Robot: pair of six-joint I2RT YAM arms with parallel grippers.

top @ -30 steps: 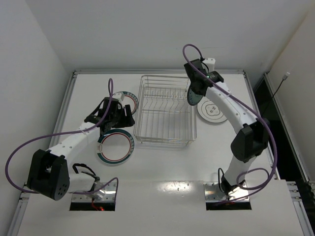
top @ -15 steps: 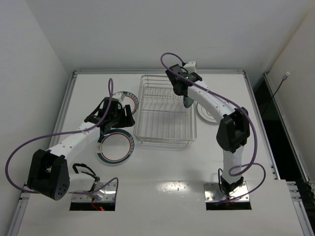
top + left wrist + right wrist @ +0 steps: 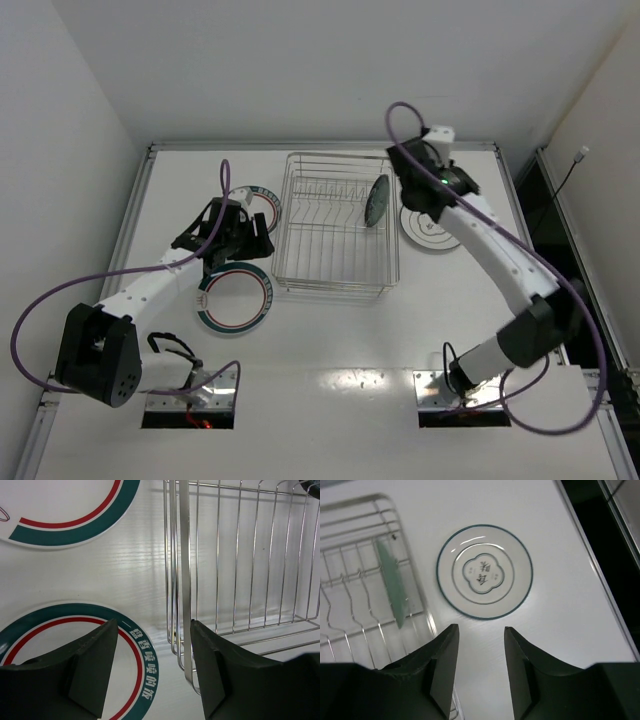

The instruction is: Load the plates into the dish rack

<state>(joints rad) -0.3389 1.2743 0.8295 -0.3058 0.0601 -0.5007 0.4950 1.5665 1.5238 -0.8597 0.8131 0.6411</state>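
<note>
The dish rack [image 3: 335, 225] stands mid-table. The teal-blue plate [image 3: 378, 200] stands on edge in its right side, also seen in the right wrist view [image 3: 390, 582]. My right gripper [image 3: 415, 190] [image 3: 480, 628] is open and empty, above the table just right of the rack, over the white dark-rimmed plate [image 3: 484, 571] [image 3: 432, 232]. My left gripper [image 3: 255, 238] [image 3: 152, 625] is open and empty, low between two green-and-red ringed plates: the near one [image 3: 236, 297] [image 3: 145, 655] and the far one [image 3: 262, 203] [image 3: 75, 510]. The rack's left wall [image 3: 180, 555] lies by its right finger.
Raised metal rails [image 3: 135, 215] border the table's left, back and right edges. White walls close in on the left and back. A dark gap [image 3: 560, 230] runs beyond the right edge. Purple cables loop off both arms.
My right arm carried the teal plate over the rack, set it on edge inside and let go; the gripper has drawn back to the right. The left arm has not moved.
</note>
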